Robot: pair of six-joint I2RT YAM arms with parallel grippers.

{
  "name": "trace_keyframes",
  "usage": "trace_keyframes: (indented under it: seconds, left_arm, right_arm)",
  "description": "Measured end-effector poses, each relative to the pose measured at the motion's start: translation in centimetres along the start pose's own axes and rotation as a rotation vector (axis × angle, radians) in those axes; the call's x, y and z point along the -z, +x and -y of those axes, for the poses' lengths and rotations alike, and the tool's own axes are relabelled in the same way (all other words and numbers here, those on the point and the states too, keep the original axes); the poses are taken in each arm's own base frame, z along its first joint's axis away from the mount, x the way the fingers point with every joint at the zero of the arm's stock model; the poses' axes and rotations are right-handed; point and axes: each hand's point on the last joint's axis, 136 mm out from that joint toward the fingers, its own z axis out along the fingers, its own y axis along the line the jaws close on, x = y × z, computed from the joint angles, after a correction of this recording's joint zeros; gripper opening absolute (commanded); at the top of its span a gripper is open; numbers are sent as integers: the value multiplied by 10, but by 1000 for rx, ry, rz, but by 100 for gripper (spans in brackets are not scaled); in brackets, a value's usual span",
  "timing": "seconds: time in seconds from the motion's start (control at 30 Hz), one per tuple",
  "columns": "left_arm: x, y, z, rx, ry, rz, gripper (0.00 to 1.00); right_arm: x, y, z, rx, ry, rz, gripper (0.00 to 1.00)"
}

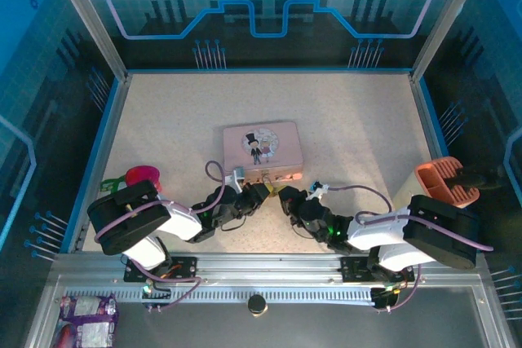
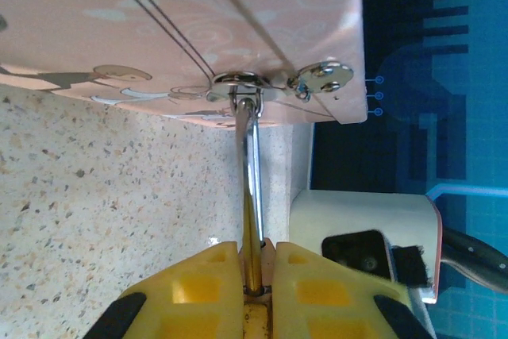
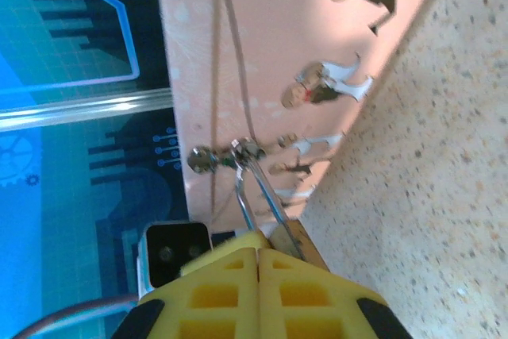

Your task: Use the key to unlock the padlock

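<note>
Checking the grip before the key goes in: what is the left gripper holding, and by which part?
The left gripper pinches the padlock by its brass body, just below the silver shackle.

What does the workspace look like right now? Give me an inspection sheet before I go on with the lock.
Surface: speckled table, no spills seen.
Job's things: padlock with its shackle through the hasp of the pink tin; key cannot be made out.
Clutter: orange tool at the right edge; pink and green items at the left; snack packets near the left base.
Grippers: left gripper shut on the padlock; right gripper shut, beside the padlock's brass body.
Cables: purple cables loop at both wrists.
Surroundings: blue printed panels around the table.
</note>
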Motion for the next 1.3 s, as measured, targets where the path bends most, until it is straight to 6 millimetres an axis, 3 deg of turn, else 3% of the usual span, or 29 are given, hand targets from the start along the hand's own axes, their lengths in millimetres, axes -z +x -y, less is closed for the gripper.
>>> trace_keyframes:
  seconds: [0.1,0.23,0.53,0.7,0.8,0.9,1.07,1.17,1.3]
  left_arm:
    - [1,-6,3,3,9,9,0]
    - [1,-16,1,1,2,22,0]
    - [-4,-27,-29,-31,-148,20,0]
    - [-15,-23,-25,-87,-201,-25,0]
    - [-16,-22,-31,-133,-241,-49,11]
    - [-15,-21,-33,-181,-267,-70,31]
    - [9,-17,-41,-241,-295,-93,54]
    - [28,-17,-24,-308,-237,-83,60]
    - [59,-17,33,-444,-13,-24,61]
  right_arm:
    - [10,3,3,12,7,-13,0]
    - [21,-2,-7,24,-11,7,0]
    - [27,-13,-15,185,-79,53,0]
    - [27,-8,-38,334,-182,61,0]
    - [30,-3,-57,420,-258,67,0]
    - [32,2,-72,495,-328,72,0]
    - [37,6,-93,577,-408,102,0]
    - [39,10,-108,607,-453,114,0]
    - [41,13,-120,639,-484,131,0]
